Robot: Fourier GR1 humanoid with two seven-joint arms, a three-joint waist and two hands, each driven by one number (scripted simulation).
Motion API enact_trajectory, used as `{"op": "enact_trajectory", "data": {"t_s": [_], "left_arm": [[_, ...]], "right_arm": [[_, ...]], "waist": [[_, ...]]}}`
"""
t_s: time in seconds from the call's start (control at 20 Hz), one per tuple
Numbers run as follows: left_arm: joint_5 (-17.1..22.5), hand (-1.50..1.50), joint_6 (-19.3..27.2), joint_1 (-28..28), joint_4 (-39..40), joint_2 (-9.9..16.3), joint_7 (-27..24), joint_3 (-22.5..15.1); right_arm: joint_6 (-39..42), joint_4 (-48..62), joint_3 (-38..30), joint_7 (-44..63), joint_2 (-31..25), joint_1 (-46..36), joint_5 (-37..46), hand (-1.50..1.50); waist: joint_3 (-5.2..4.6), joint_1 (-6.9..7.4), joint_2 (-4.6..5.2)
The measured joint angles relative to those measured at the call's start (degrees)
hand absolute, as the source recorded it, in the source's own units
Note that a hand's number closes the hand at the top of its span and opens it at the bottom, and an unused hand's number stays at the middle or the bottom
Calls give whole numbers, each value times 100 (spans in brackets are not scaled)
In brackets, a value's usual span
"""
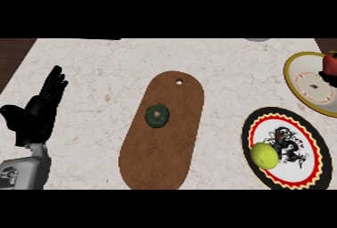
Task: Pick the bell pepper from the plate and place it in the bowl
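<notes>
A yellow-green round fruit (265, 155) lies on the left part of a round plate (314, 176) with a black, red and yellow rim and a dragon picture, at the lower right. The white bowl (304, 87) with a yellow rim sits at the upper right, partly cut off by the view's edge. A red object (330, 63) shows at the bowl's right side, also cut off. My left hand (36, 116) rests open at the far left, fingers up, far from the plate and the bowl. My right hand does not show.
A long brown cutting board (164, 156) with a hole near its far end lies in the middle of the pale marble counter (92, 67). A small dark green round thing (157, 116) sits on the board. Dark wood (13, 53) borders the counter's left edge.
</notes>
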Motion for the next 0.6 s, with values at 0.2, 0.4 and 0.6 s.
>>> {"op": "enact_trajectory", "data": {"t_s": [0.2,0.4,0.6], "left_arm": [[-35,0,-5,-66,-28,-14,13,-58],[-31,0,-30,-81,32,-22,-60,-64],[-5,0,-74,-71,-10,-1,-80,-57]], "right_arm": [[11,610,319,495,-242,-75,524,-150],[222,1178,340,455,-370,-154,623,-150],[587,1515,206,-4,-483,-191,490,-150]], "waist": [[3,95,44],[12,143,75],[25,156,86]]}}
